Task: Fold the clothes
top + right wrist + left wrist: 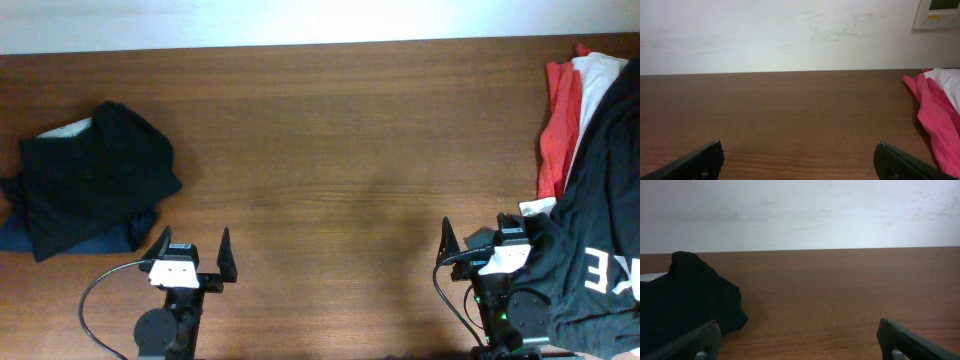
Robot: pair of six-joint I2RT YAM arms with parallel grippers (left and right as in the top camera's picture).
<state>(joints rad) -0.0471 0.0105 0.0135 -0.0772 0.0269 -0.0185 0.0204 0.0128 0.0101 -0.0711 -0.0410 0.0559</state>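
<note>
A pile of folded dark clothes (pixel 90 175) lies at the table's left, black on top with navy beneath; it also shows in the left wrist view (pixel 687 297). A heap of unfolded clothes lies at the right edge: a black garment with white lettering (pixel 600 220), a red one (pixel 558 125) and a white one (pixel 600 75). The red garment (pixel 935 117) shows in the right wrist view. My left gripper (pixel 190 252) is open and empty near the front edge. My right gripper (pixel 480 238) is open and empty, its right side above the black garment's edge.
The brown wooden table (pixel 330 150) stretches between the two piles. A white wall (pixel 800 210) lies behind the far edge, with a wall panel (pixel 937 12) at the right. Cables run from both arm bases at the front edge.
</note>
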